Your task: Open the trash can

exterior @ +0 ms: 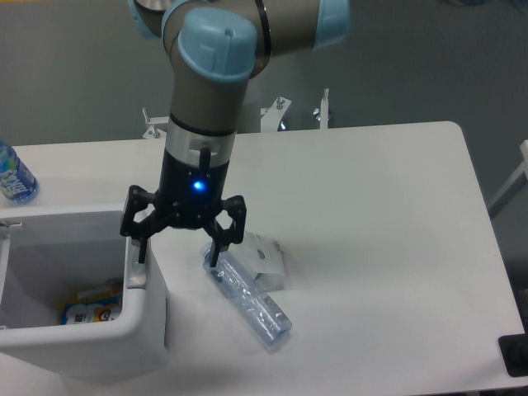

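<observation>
The large boxy white plastic trash can (78,330) sits at the table's (371,247) front-left corner, cut off by the frame's left edge, its top open so that colourful packaging shows inside. Its long axis cannot be told. The black two-finger gripper (179,252) hangs just above the can's right rim, fingers spread wide and holding nothing; one fingertip is beside the rim, the other over a clear plastic bottle (247,299) lying flat just right of the can.
</observation>
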